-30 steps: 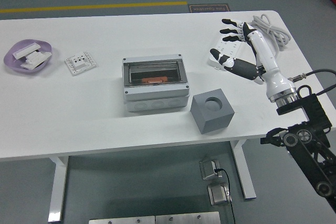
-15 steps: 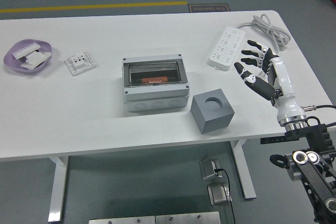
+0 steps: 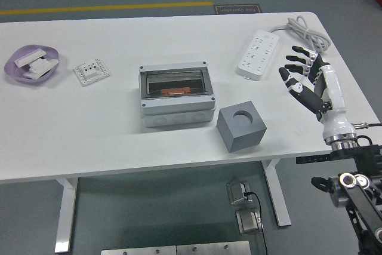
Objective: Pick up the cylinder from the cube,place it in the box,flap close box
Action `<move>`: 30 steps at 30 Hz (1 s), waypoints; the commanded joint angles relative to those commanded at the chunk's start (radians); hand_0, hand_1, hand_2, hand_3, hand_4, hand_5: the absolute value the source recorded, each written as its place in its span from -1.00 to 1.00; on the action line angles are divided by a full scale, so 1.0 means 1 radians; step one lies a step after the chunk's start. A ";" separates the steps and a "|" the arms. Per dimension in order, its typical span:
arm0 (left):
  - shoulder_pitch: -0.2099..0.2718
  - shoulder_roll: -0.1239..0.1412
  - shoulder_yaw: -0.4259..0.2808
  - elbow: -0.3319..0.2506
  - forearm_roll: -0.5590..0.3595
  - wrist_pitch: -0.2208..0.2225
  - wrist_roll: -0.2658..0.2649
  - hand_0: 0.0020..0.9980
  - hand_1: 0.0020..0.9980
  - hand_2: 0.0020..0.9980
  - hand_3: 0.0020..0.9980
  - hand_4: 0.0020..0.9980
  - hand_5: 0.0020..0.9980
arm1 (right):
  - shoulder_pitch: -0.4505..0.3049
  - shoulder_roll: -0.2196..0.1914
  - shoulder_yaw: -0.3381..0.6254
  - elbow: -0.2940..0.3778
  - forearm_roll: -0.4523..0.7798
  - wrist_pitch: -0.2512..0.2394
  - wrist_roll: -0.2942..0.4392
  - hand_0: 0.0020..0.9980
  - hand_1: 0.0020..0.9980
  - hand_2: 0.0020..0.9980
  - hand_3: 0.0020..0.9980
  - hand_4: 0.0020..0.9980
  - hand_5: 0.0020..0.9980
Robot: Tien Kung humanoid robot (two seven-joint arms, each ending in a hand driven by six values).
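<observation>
Right hand (image 3: 307, 79) empty, fingers spread. Grey cube (image 3: 241, 128) to its left, socket empty. Orange cylinder (image 3: 175, 91) inside box (image 3: 176, 95): prob. light, rigid; pinch sides.

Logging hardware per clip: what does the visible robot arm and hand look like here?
Only the right arm shows. Its hand has black fingers with white segments and a black palm, on a glossy white forearm ending in a silver metal collar. Below that, a black jointed frame with round silver bolts; thin dark cables run off at the wrist.

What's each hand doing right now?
Left hand: not in view.
Right hand: open, fingers spread, holding nothing, beside the power strip.
</observation>
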 joint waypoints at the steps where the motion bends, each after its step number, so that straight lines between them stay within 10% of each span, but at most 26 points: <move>1: -0.001 0.000 0.001 0.000 -0.001 0.000 0.000 0.26 0.28 0.22 0.25 0.33 -0.48 | 0.001 0.000 0.001 -0.001 -0.001 0.000 0.000 0.35 0.24 0.39 0.50 0.69 -0.19; 30: -0.026 0.006 0.009 0.000 -0.023 0.001 -0.008 0.26 0.28 0.22 0.25 0.34 -0.48 | 0.016 -0.004 0.076 0.006 -0.023 -0.002 0.008 0.34 0.23 0.38 0.48 0.65 -0.15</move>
